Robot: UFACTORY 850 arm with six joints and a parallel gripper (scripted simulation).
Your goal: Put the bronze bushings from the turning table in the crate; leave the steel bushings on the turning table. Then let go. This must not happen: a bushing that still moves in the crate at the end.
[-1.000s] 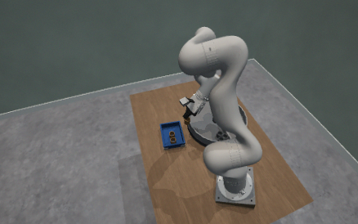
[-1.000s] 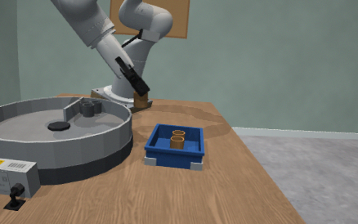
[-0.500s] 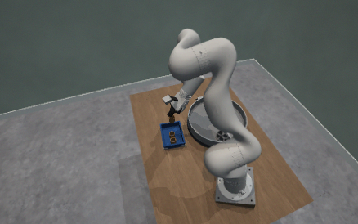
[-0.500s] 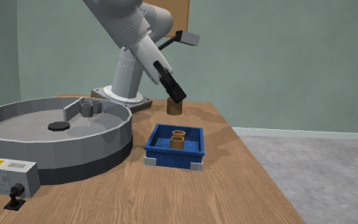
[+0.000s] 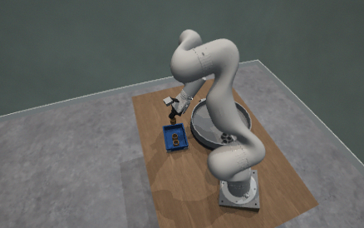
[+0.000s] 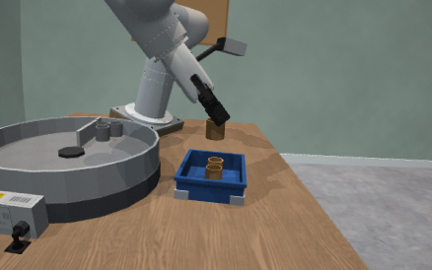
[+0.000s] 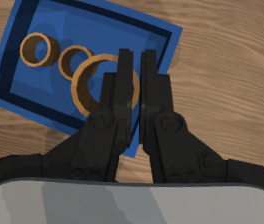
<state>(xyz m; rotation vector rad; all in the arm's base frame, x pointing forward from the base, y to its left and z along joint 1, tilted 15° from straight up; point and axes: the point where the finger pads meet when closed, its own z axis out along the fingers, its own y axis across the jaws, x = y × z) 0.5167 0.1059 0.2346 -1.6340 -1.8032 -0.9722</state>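
My gripper [image 5: 172, 116] [image 6: 221, 121] [image 7: 136, 70] is shut on the wall of a bronze bushing [image 5: 173, 121] [image 6: 215, 131] [image 7: 78, 90], which hangs from the fingertips above the blue crate [image 5: 165, 139] [image 6: 200, 191] [image 7: 173, 42]. Two more bronze bushings stand inside the crate, one [image 5: 174, 136] [image 7: 54, 51] beside the other [image 5: 175, 142] [image 6: 213, 173]. On the grey turning table [image 5: 194, 132] [image 6: 75, 181], several steel bushings [image 5: 226, 138] [image 6: 103, 133] stand close together; the arm partly hides that area in the top view.
The turning table has a raised rim, a thin upright divider [image 6: 87, 133] and a dark hub [image 6: 71, 152]. It stands close beside the crate. A small labelled box [image 6: 28, 212] on a black mount is in front of it. The arm's base plate [image 5: 239, 204] is bolted to the wooden table.
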